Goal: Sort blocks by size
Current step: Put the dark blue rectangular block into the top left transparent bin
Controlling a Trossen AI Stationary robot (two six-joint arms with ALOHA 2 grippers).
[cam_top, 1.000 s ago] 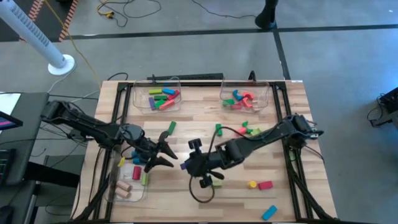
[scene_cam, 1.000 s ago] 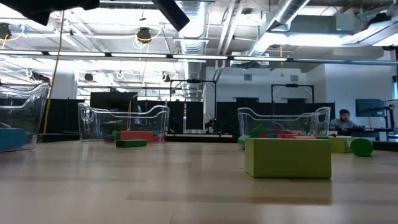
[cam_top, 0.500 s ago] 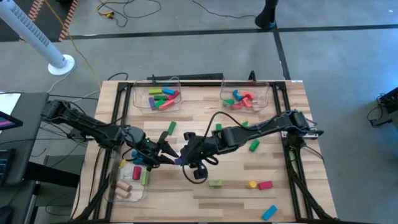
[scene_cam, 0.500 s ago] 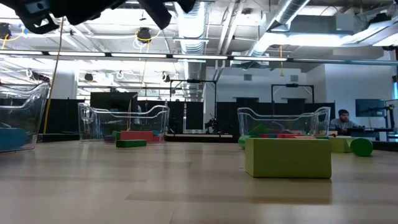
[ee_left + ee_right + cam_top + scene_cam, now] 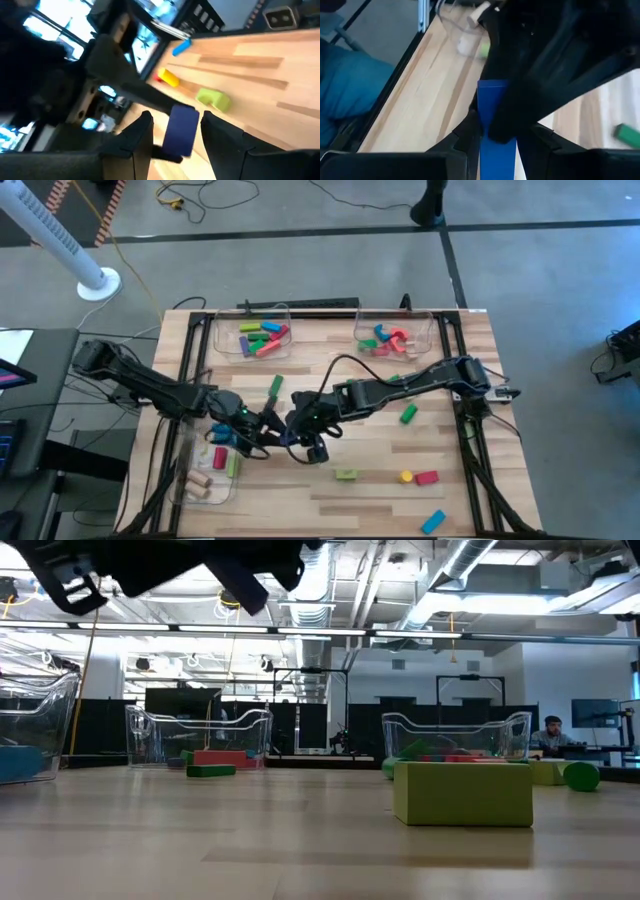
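My two grippers meet above the middle of the table, toward its left. My right gripper [image 5: 300, 432] is shut on a blue block [image 5: 496, 131], held clear of the table. My left gripper [image 5: 268, 426] is open. Its two fingers [image 5: 144, 136] stand on either side of the same blue block [image 5: 182, 127], and I cannot tell whether they touch it. Loose blocks lie on the table: a green bar [image 5: 275, 385], a green piece [image 5: 408, 413], a light green block [image 5: 347, 474], a yellow cylinder [image 5: 405, 476], a red block [image 5: 427, 477] and a blue block [image 5: 432, 522]. My right gripper pinches the blue block between its two fingers [image 5: 465, 137], on two opposite faces at its near end [image 5: 495, 150]. The block sticks out ahead of the fingers toward my left gripper, clear of the table. A dark part of the left gripper covers part of it.
A clear bin [image 5: 262, 335] with mixed blocks stands at the far left and another [image 5: 392, 335] at the far right. A third bin [image 5: 210, 465] at the near left holds several blocks. The low view shows the light green block [image 5: 462, 793] close by.
My right gripper has carried the blue block toward the table's left and slightly toward its far edge, up to my left gripper. My left gripper has edged toward the right, so its fingers now stand around the block.
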